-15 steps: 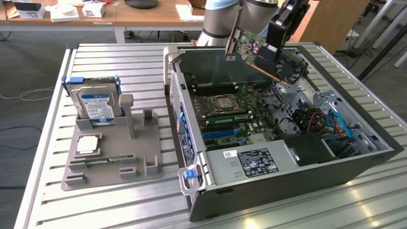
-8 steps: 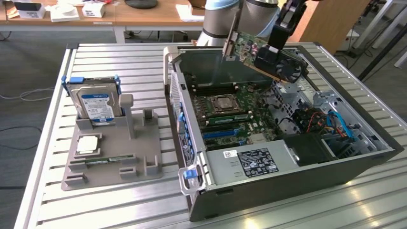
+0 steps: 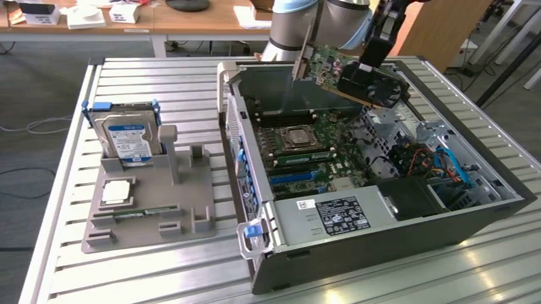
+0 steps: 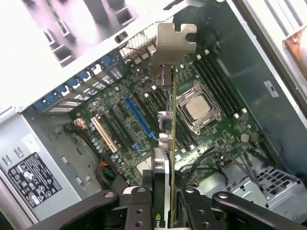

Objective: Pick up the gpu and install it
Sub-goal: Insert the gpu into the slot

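Note:
My gripper (image 3: 370, 58) hangs over the back half of the open computer case (image 3: 473, 221), shut on the gpu (image 3: 331, 68). The gpu is a green circuit card with a black fan cooler, held tilted in the air above the motherboard (image 3: 313, 152). In the wrist view the gpu (image 4: 172, 124) is seen edge-on between the two black fingers (image 4: 141, 208), with its metal bracket (image 4: 173, 42) at the far end. It hovers clear of the board, roughly over the area between the blue expansion slot (image 4: 138, 119) and the processor socket (image 4: 199, 109).
A grey parts holder (image 3: 182, 209) sits on the slatted table at the exterior view's left, carrying an upright hard drive (image 3: 127, 136), a processor chip (image 3: 116, 190) and a memory stick (image 3: 135, 215). Inside the case are a power supply (image 3: 334, 215) and cables (image 3: 444, 166).

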Motion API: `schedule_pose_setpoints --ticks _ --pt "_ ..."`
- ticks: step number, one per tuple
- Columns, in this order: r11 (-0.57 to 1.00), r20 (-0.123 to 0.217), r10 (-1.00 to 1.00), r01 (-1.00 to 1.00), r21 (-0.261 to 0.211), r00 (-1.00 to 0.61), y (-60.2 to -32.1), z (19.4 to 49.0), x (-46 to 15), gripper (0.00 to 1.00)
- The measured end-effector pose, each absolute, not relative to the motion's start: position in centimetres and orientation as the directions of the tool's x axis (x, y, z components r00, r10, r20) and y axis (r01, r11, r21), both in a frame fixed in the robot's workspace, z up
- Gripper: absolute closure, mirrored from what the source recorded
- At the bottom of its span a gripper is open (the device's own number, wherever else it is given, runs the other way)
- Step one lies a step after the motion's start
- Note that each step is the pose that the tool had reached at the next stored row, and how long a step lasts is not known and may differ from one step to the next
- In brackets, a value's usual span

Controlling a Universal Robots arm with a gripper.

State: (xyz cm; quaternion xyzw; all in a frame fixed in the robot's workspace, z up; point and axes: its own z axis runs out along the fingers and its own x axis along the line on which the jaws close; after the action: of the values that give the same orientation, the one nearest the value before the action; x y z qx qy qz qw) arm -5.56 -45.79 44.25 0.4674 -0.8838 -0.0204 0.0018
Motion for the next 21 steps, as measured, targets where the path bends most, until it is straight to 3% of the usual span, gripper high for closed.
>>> schedule_pose_setpoints --ticks 21 --pt "0.214 -0.015 -0.977 -0.976 0.037 -0.215 -45.79 44.0 -5.56 0.73"
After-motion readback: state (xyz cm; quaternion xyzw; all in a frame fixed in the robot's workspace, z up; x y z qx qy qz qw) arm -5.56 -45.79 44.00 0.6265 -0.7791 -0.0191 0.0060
